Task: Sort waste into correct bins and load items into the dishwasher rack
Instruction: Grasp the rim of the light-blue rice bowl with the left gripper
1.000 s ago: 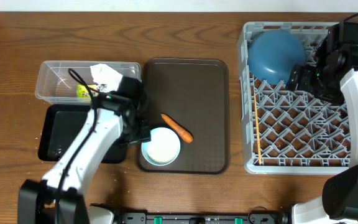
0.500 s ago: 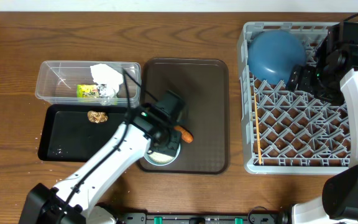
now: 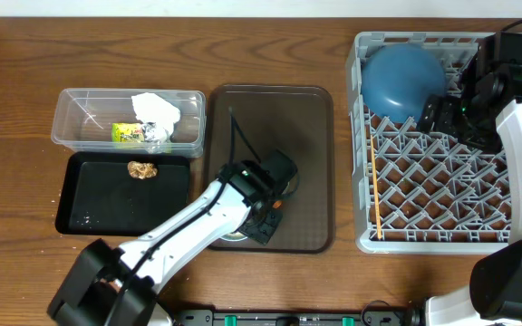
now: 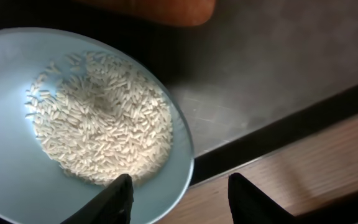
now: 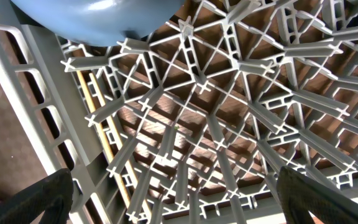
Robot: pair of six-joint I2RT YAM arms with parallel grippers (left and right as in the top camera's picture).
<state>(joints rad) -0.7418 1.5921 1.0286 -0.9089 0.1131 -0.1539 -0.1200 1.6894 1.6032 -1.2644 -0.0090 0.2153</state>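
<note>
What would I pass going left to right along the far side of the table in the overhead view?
clear tub → brown tray → grey rack, with a blue bowl in its far left corner.

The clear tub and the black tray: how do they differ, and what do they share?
The clear tub is see-through with taller walls; the black tray is opaque and shallow. The clear tub holds a white napkin and a yellow-green wrapper; the black tray holds one brown food piece. Both are rectangular, similar in footprint, and lie side by side.
</note>
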